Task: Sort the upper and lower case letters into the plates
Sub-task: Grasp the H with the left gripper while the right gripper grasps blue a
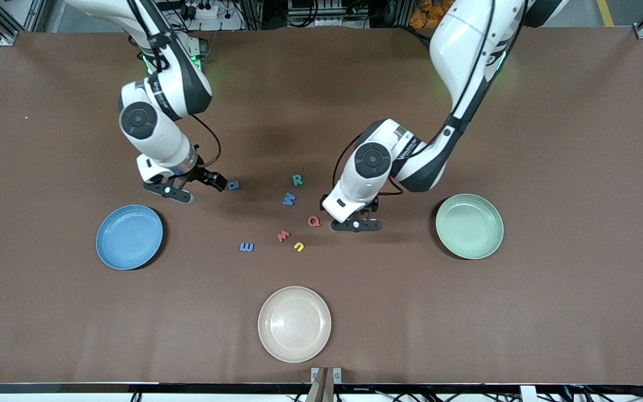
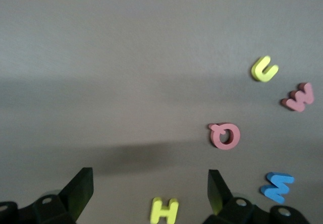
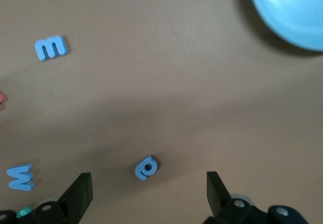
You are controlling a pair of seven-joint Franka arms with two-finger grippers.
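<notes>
Loose letters lie mid-table: a teal R (image 1: 297,180), a blue W (image 1: 289,199), a red Q (image 1: 313,221), a red w (image 1: 283,235), a yellow u (image 1: 299,246), a blue m (image 1: 246,247) and a small blue letter (image 1: 233,185). My left gripper (image 1: 356,224) is open low over the table beside the Q. In its wrist view (image 2: 149,191) a yellow H (image 2: 164,210) lies between the fingers. My right gripper (image 1: 196,187) is open beside the small blue letter (image 3: 146,167), which lies just ahead of its fingers (image 3: 147,193). The blue plate (image 1: 129,237) and the pale green plate (image 1: 469,225) are empty.
A cream plate (image 1: 294,324) sits empty nearest the front camera. The blue plate's rim (image 3: 292,9) shows in the right wrist view. The left wrist view also shows the Q (image 2: 225,135), u (image 2: 264,68), red w (image 2: 299,98) and blue W (image 2: 277,186).
</notes>
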